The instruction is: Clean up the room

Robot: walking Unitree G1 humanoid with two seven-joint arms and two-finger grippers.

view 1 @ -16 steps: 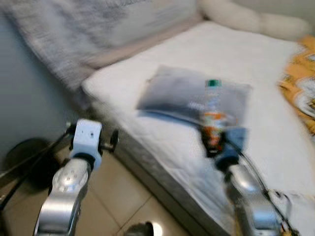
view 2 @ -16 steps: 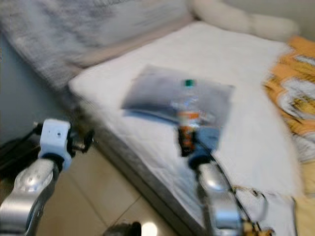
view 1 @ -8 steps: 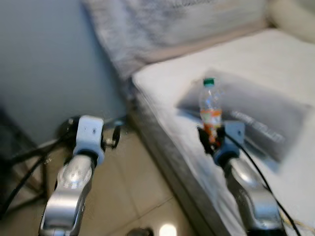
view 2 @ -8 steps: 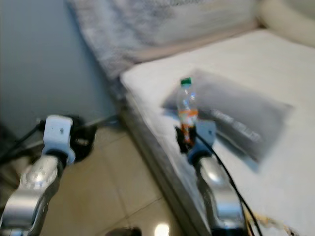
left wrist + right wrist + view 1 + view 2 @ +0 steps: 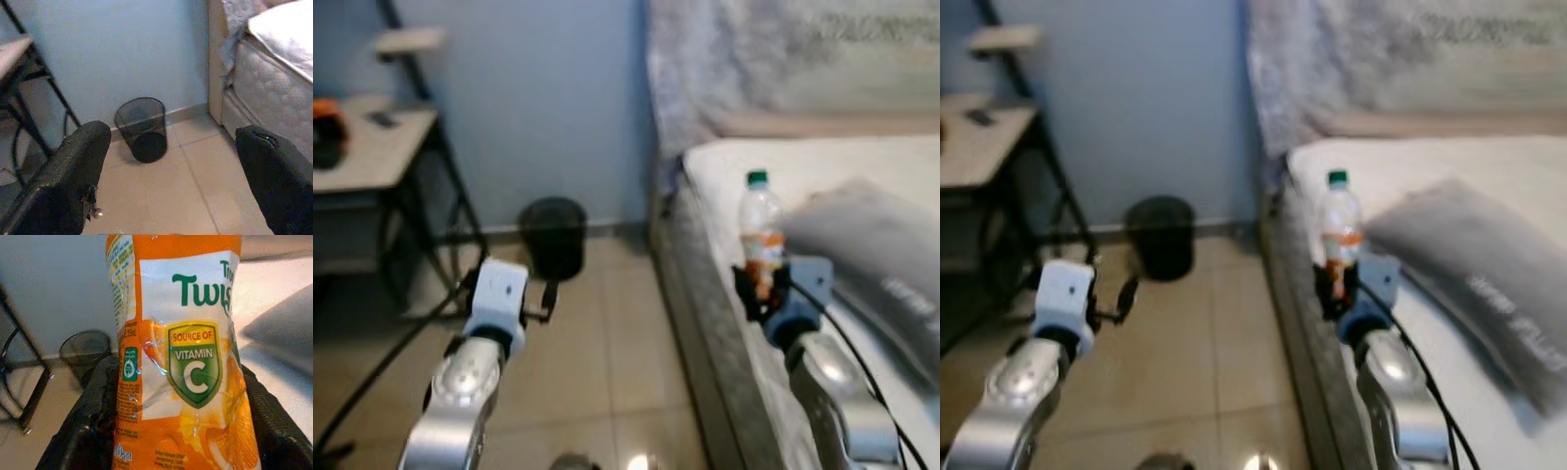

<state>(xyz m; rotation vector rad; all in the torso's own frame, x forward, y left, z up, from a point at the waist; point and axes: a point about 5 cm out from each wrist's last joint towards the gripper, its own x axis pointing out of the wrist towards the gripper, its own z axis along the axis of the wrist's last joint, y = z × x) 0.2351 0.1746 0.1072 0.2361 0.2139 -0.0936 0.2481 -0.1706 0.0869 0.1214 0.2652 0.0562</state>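
My right gripper is shut on a clear plastic bottle with a green cap and an orange label, held upright above the bed's edge. The right wrist view has the bottle's orange label between the two black fingers. A black mesh waste bin stands on the tiled floor against the blue wall, ahead of my left gripper. In the left wrist view the bin lies between the spread fingers, and that gripper is open with nothing in it.
A bed with a white mattress, a grey pillow and a grey blanket takes up the right side. A desk on black legs stands at the left, with cables on the floor beneath it. Beige tiles lie between desk and bed.
The camera has swung left: the bed slid to the right and the blue wall, bin and desk came into view. The bottle stays held in my right gripper.
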